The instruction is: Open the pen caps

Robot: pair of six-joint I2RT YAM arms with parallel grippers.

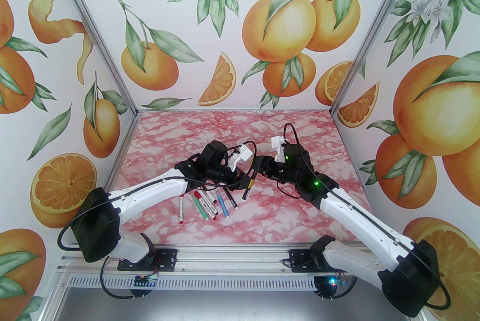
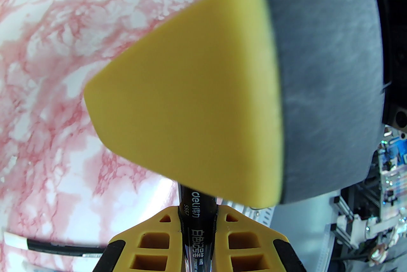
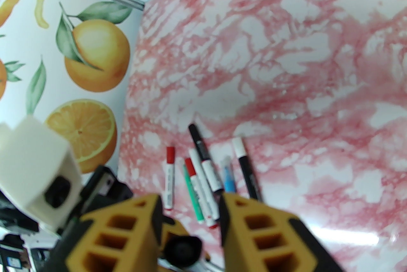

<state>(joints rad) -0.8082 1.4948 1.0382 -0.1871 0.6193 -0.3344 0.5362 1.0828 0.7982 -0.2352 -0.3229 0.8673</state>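
1. Over the middle of the pink-and-white marble-print tabletop (image 1: 300, 132), top view, left gripper (image 1: 245, 181) and right gripper (image 1: 258, 167) meet nose to nose. The held pen is hidden btwn them there.
2. Left wrist view, 6 o'clock: yellow hard-plastic fingers (image 2: 152, 242) w/ square cut-outs are clamped tight on a slim glossy black pen barrel (image 2: 197, 232) w/ white print.
3. Barrel's far part is covered by right gripper's big blurred wedge finger (image 2: 190, 99), w/ a matte yellow face and grey felt-like pad.
4. Right wrist view: jaws part-way apart, straddling a black round cap end (image 3: 182, 247) at 6 o'clock. It's seen end-on and blurry. A sliver of gap shows at its 3 o'clock side; contact on the other side unclear.
5. Seven loose slim marker pens (image 3: 211, 175) fan out on the table at 12 o'clock of those jaws. Barrels are white, green, blue, black, w/ stubby red, black and white caps (image 3: 170, 154). Some near ends are cut off by the fingers.
6. White blocky plastic housing (image 3: 35, 169) at 9 o'clock, out of focus.
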